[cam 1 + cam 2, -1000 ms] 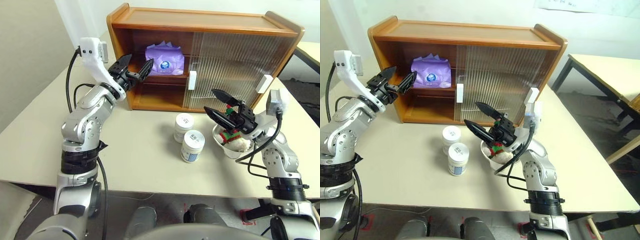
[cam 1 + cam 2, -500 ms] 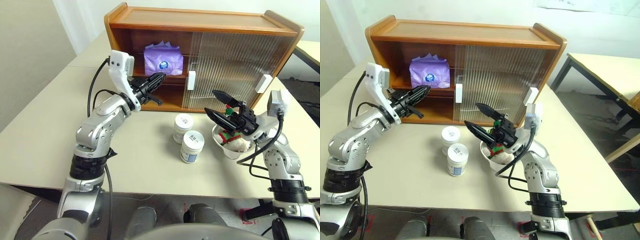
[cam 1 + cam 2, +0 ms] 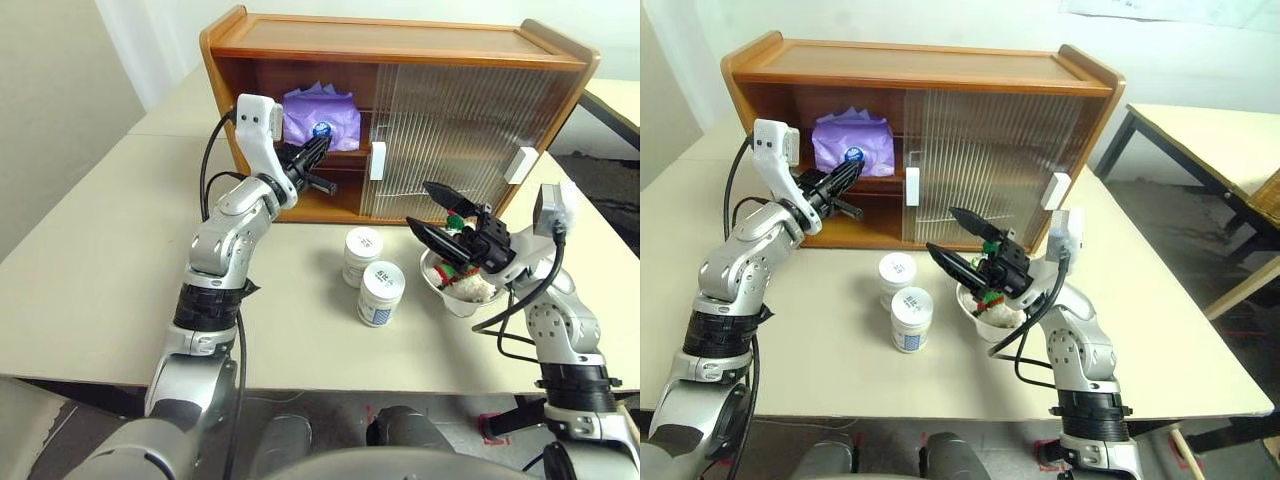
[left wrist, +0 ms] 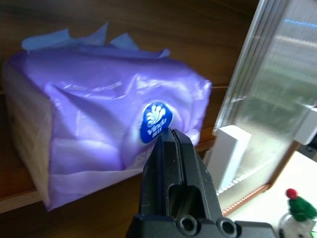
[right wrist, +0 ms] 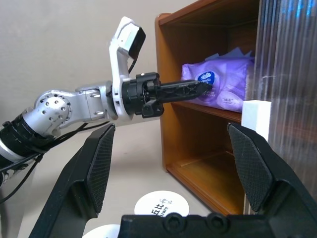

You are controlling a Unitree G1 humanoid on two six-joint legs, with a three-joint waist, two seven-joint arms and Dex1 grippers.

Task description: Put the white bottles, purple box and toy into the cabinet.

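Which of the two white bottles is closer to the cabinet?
The rear white bottle, standing just behind the front white bottle, which sits nearer the table edge. The cabinet is beyond both.

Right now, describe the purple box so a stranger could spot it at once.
Find the wooden cabinet at the table's far side and look at its open left half. The purple box sits on the upper shelf, soft and lilac with a dark blue oval logo.
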